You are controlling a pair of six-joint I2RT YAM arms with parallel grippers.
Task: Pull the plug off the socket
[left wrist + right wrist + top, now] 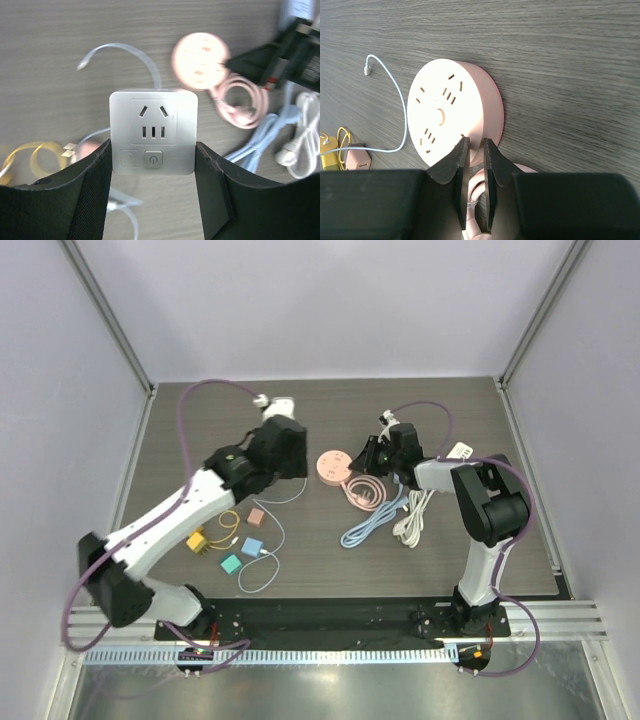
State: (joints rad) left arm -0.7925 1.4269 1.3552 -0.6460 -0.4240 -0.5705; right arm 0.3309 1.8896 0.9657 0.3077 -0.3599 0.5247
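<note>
Sockets first: pink socket (333, 465) lies flat on the table. The white socket (153, 131) is just left of it, pinched by its two sides in my left gripper (153, 160), pads touching both edges. Right gripper (476, 142) sits at the right-hand rim of the pink socket, where the pink cable (362, 490) leaves it. Its fingers are almost pressed together with a thin slit between, and I can't tell if they pinch the cable or nothing. Plug: I see none seated in either face, so my read is the pull is done or the target is hidden. To do this step well I'd hold the left clamp firm and square on the white socket. I'd get the right fingers round the pink socket, not a cable, and pull the white one straight out along the pins, no twisting. Views: only the left wrist shows the white socket's face, holes empty, power button on it. Only the right wrist shows the pink socket's holes up close, empty, plus a loose white lead (385, 85) left of it. Only the top view shows both arms flanking the pink socket, but I can't pick out the white socket there.
</note>
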